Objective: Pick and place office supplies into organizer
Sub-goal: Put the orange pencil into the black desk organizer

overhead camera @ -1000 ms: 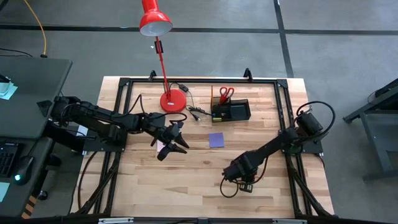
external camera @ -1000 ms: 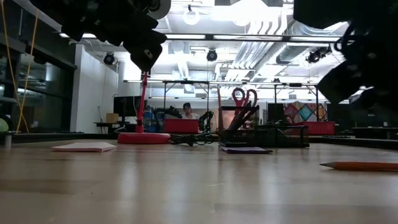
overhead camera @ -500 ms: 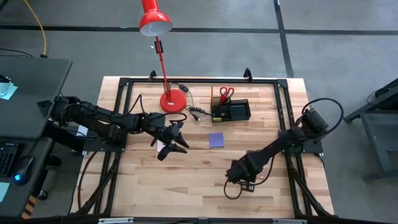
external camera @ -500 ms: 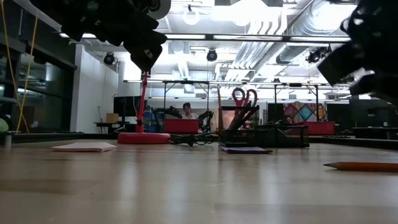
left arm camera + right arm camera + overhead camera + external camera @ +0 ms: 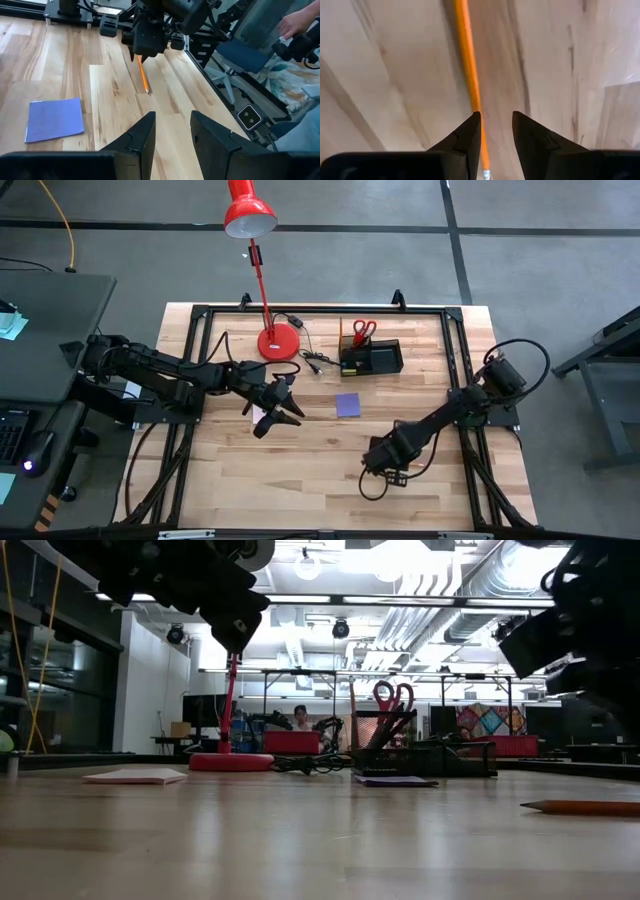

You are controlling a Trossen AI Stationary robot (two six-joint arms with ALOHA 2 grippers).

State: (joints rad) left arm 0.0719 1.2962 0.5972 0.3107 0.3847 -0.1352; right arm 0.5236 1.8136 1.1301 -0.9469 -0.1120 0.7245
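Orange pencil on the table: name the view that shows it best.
Right wrist view: the orange pencil fills the frame, running between the right gripper. Left wrist view shows only part of it, small; low view, only at the edge; high view hides it.

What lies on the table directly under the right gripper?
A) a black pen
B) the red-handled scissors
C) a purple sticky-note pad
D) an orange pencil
D: the right wrist view shows the orange pencil lying on the wood and running between the two fingers of the right gripper, and the left wrist view shows the same pencil just below that gripper.
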